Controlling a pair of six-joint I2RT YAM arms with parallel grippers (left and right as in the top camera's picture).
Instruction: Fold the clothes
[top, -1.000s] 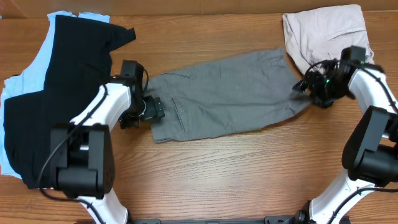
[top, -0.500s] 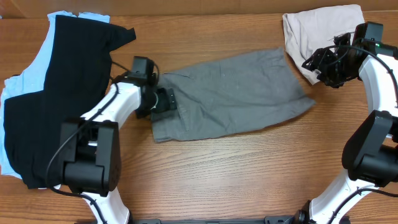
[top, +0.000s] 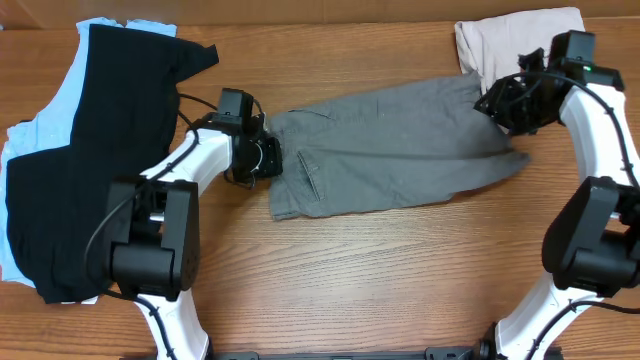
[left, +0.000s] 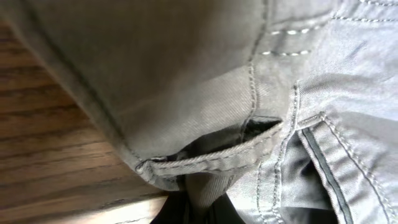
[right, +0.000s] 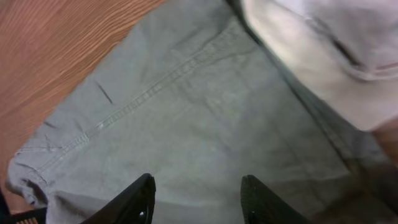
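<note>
Item: grey shorts (top: 390, 150), flat on worktop (top: 350, 280), long axis running from left gripper (top: 262, 160) across to right gripper (right: 198, 200). Left jaws closed on waistband corner; garment stretches away beyond them. Right jaws parted above leg-hem end, cloth directly beneath, apparently not pinched (wrist view soft). Each arm nearest own end. Fabric mid-grey woven, lightly creased, welt pocket just past left jaws. Neighbouring beige shorts (top: 510, 35) just behind right jaws.

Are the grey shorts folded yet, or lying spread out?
Folded in half lengthwise, not spread out. The grey shorts lie at full length on the table, waistband end at the left hand, leg end by the right hand.
</note>
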